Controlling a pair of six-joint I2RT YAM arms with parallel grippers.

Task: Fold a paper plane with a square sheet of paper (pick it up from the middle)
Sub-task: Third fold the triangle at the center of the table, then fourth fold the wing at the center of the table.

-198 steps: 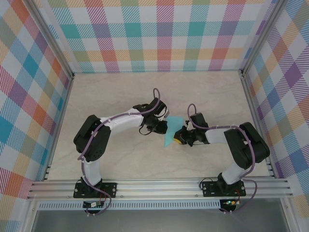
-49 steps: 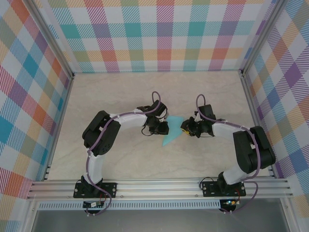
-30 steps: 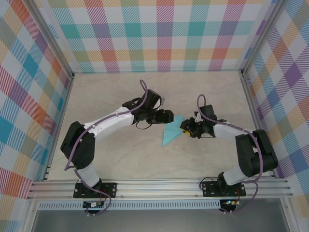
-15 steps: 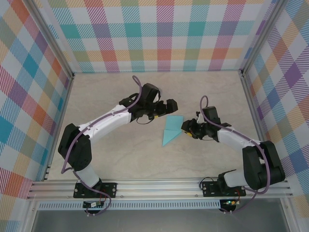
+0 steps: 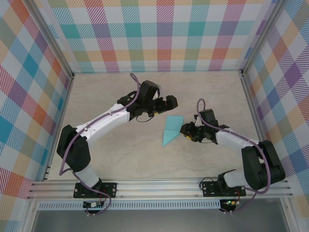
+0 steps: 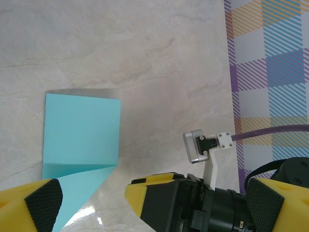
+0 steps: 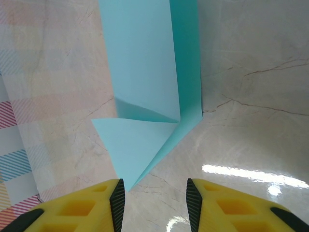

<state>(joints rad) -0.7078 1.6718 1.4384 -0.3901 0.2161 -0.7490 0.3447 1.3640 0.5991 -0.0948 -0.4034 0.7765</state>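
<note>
The light turquoise sheet of paper point(image 5: 172, 128) lies folded flat on the marble table, a square panel with a pointed triangular flap running toward the near left. My left gripper point(image 5: 170, 101) hovers just behind it, open wide and holding nothing. From the left wrist, the paper point(image 6: 81, 131) lies ahead of the spread left gripper point(image 6: 154, 200). My right gripper point(image 5: 185, 129) sits low at the paper's right edge. In the right wrist view the right gripper point(image 7: 154, 203) is open, with bare table between its pads. The paper's point(image 7: 145, 72) pointed tip ends beside the left pad.
Plaid walls point(image 5: 164, 38) and aluminium rails point(image 5: 159, 187) box in the table point(image 5: 120, 159). The right arm's yellow finger point(image 6: 149, 186) and wrist camera point(image 6: 198, 146) sit close under the left gripper. Open tabletop lies behind and in front of the paper.
My left gripper opened, lifted off the paper and drew back toward the far wall. The right gripper rose a little, off the paper. The paper now lies flat and free.
</note>
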